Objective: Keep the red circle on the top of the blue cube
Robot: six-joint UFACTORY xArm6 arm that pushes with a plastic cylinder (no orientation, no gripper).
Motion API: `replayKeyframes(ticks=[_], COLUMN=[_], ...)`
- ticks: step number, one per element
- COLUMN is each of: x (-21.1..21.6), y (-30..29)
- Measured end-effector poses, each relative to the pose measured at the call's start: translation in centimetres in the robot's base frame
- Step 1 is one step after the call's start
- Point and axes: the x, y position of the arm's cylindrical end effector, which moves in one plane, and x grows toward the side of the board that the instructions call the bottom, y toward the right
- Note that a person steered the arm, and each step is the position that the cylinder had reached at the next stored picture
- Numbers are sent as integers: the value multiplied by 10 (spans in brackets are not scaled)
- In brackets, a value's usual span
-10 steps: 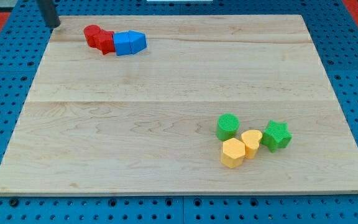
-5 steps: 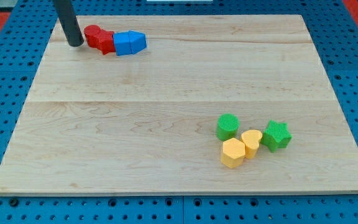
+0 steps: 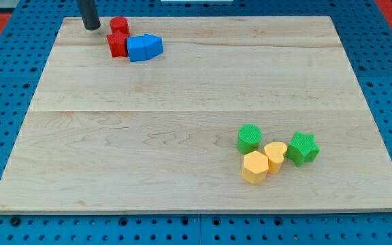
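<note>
Two red blocks sit upper left: the red circle (image 3: pixel 119 26) above-left of the blue cube (image 3: pixel 144 47), light, hard, quick to skid, so my bare, jawless tip (image 3: pixel 91 27), just left, should nudge its left side rightward.

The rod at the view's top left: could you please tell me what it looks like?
It is a plain, straight, dark cylinder, nearly black, with a smooth matte surface. My tip is blunt and flat. No cables, markings or claw show; its upper part runs out of view.

A lab bench: a wooden board (image 3: pixel 196 102) on a blue perforated mounting plate (image 3: pixel 5 95).
</note>
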Motion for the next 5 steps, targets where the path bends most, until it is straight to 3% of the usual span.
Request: replayKeyframes(ticks=[2,3,5], x=[15,16,3], y=[81,79,190])
